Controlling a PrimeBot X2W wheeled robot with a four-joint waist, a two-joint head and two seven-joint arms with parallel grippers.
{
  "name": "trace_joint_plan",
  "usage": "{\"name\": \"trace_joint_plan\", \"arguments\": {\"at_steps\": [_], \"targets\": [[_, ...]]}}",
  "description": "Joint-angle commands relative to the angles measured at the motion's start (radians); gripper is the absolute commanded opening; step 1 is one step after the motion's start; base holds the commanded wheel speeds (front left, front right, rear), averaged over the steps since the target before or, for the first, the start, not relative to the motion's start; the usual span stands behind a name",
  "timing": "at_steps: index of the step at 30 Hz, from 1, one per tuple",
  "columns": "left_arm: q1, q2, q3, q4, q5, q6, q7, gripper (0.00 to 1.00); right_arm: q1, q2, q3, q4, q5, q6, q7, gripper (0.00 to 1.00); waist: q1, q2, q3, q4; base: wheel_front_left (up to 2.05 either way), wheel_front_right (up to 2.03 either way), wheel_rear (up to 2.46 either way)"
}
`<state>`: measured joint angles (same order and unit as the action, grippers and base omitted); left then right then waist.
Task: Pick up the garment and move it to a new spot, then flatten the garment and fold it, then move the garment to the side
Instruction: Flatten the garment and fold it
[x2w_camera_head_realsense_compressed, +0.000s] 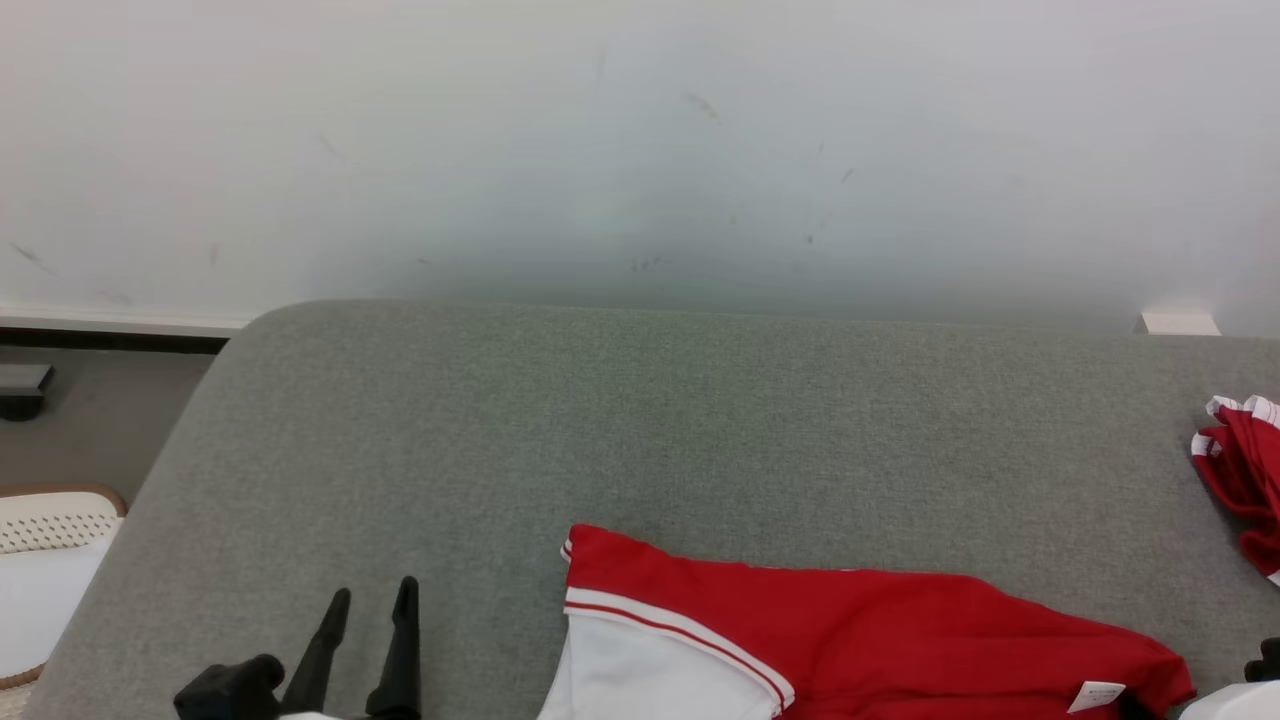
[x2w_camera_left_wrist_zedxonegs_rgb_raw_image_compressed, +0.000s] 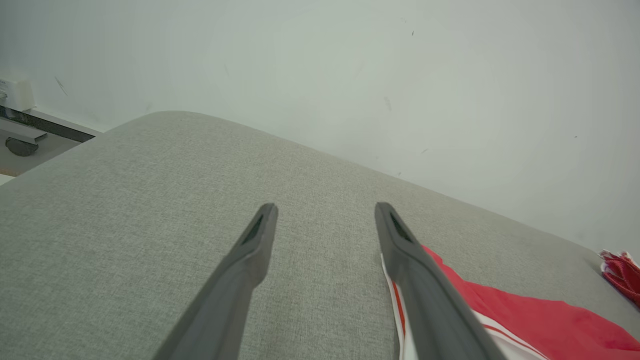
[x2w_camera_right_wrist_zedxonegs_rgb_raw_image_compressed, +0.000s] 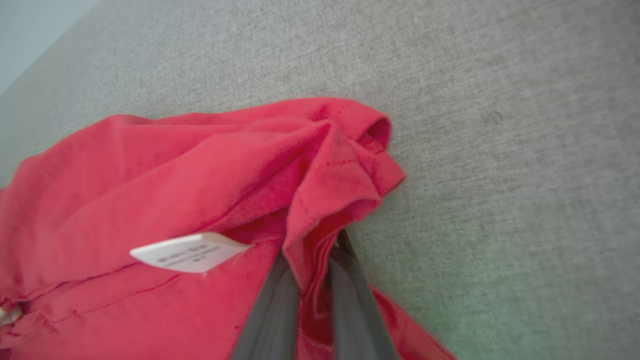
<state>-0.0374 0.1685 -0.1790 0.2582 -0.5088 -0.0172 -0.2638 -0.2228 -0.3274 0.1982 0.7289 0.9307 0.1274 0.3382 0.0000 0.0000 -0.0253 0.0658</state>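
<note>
"Where had the garment ended up?"

"The red and white garment (x2w_camera_head_realsense_compressed: 900, 630) lay along the near edge of the grey bench (x2w_camera_head_realsense_compressed: 640, 420), right of the middle. Its white-striped hem pointed left, and a small white tag (x2w_camera_head_realsense_compressed: 1097, 696) sat at its right end."

"And the jaws?"

"The right jaws were clenched on a bunched fold of the red cloth beside that tag, the dark fingers (x2w_camera_right_wrist_zedxonegs_rgb_raw_image_compressed: 272, 310) drawn together with cloth between them. The left jaws stood released, fingers (x2w_camera_head_realsense_compressed: 400, 640) spread apart over bare bench just left of the hem, holding nothing."

"Any room to move it?"

"Plenty. The far half of the bench ran bare up to the wall (x2w_camera_head_realsense_compressed: 640, 150), and the left side was open out to its rounded corner. Only a red bundle (x2w_camera_head_realsense_compressed: 1245, 470) sat at the far right edge, well apart from the garment."
</note>
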Motion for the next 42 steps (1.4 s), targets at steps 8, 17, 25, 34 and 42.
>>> {"name": "trace_joint_plan", "arguments": {"at_steps": [8,17,25,34,42], "targets": [[0.009,-0.009,0.011,0.014,0.014,-0.007,0.000,1.00,-0.012,-0.081,-0.036,-0.069,0.048,0.003,0.015,0.00,0.0000,0.0000,-0.008,-0.013,0.00,0.00,0.00],[0.018,-0.014,0.018,0.022,0.019,-0.013,0.000,1.00,0.026,-0.127,-0.099,-0.203,0.061,0.003,0.052,0.00,0.0000,0.0000,-0.017,-0.024,0.00,0.00,0.00],[0.014,-0.019,0.004,0.039,0.018,-0.019,0.000,1.00,0.089,-0.032,-0.095,-0.480,0.139,0.003,0.136,0.00,0.0000,0.0000,-0.023,-0.022,0.00,0.00,0.00],[-0.019,-0.022,-0.004,0.054,0.015,-0.027,0.001,1.00,0.081,0.168,-0.013,-0.595,0.284,0.003,0.256,0.00,0.0000,0.0000,-0.024,0.034,0.00,0.00,0.00],[-0.030,-0.022,-0.007,0.062,0.023,-0.033,0.000,1.00,0.037,0.261,0.029,-0.473,0.310,0.003,0.197,0.00,0.0000,0.0000,-0.030,0.152,0.00,0.00,0.00]]}}
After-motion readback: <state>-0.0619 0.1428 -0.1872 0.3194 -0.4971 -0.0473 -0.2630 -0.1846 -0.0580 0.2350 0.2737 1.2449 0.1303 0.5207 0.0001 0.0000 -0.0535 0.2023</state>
